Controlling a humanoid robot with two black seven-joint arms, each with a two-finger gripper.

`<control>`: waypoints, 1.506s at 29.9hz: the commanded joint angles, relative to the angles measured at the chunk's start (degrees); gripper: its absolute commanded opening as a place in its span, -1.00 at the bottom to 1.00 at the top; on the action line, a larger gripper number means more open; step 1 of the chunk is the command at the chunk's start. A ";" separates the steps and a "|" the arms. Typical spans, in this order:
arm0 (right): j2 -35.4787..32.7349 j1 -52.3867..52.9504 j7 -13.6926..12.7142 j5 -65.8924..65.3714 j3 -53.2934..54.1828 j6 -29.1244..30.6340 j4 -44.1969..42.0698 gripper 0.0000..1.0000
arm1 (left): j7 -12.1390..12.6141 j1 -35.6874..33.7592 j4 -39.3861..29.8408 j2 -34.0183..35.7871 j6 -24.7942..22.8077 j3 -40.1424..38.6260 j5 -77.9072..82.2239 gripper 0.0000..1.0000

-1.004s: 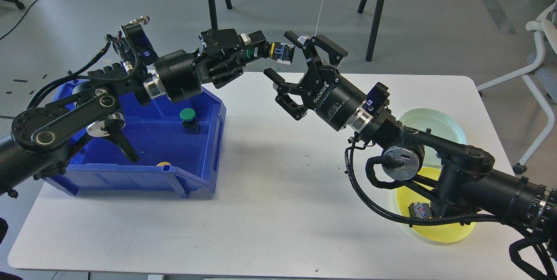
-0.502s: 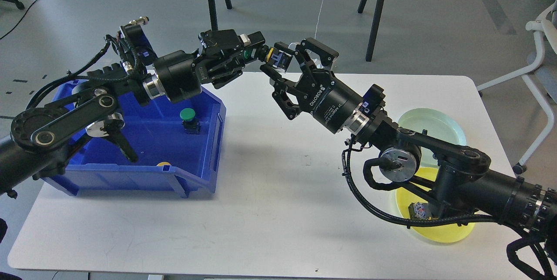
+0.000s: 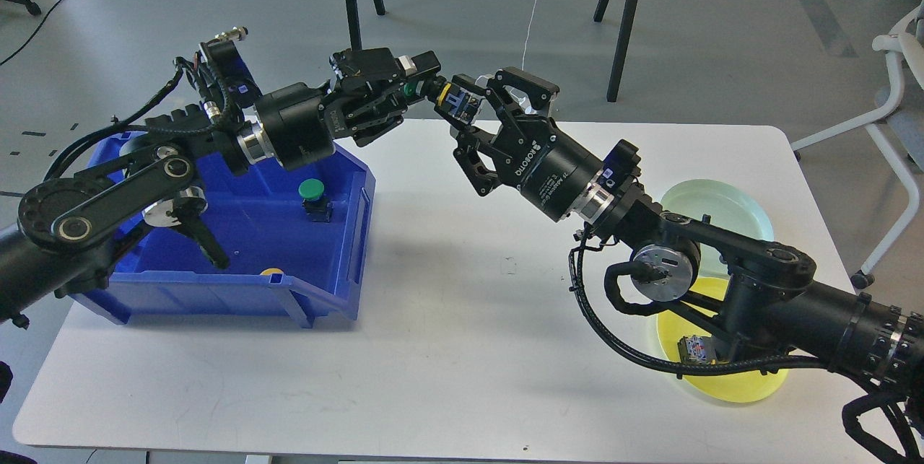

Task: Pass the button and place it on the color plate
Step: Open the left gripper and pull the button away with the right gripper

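Head view shows you left fingers (image 3: 426, 86) clamping the button (image 3: 453, 97); right fingers (image 3: 482, 109) closed on its far end.

Both arms matte black, built of rounded link plates with circular joint caps. Left black arm (image 3: 108, 197), left of frame: silver ring at the wrist, corrugated black cable looped over the upper link. Right black arm (image 3: 722, 269), lower right: silver disc joint cap, white "ROBOTIQ" lettering on the cylindrical wrist body, black ribbed conduit hanging in a loop below.
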 commanded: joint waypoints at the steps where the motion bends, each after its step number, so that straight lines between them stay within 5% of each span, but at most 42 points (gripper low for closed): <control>1: -0.05 0.02 0.03 0.02 0.12 -0.01 0.01 -0.86 | 0.02 0.03 0.02 0.10 0.00 -0.07 0.09 -0.62; 5: -0.05 0.02 0.03 -0.24 0.04 -0.01 0.10 -0.91 | 0.02 0.12 0.02 0.01 0.00 -0.42 -0.26 -0.15; 11: -0.14 0.02 0.03 -0.33 0.04 -0.01 0.10 -0.97 | 0.02 0.21 0.02 0.10 0.00 -0.69 -0.44 0.20; 29: -2.77 -2.09 0.03 -0.16 1.44 0.08 0.89 -0.98 | 0.02 0.21 0.11 0.18 0.00 -0.69 -0.44 0.32; 45: -21.58 -25.10 0.03 0.02 21.56 4.21 -0.07 -0.98 | 0.02 0.29 0.20 0.18 0.00 -0.78 -0.53 0.34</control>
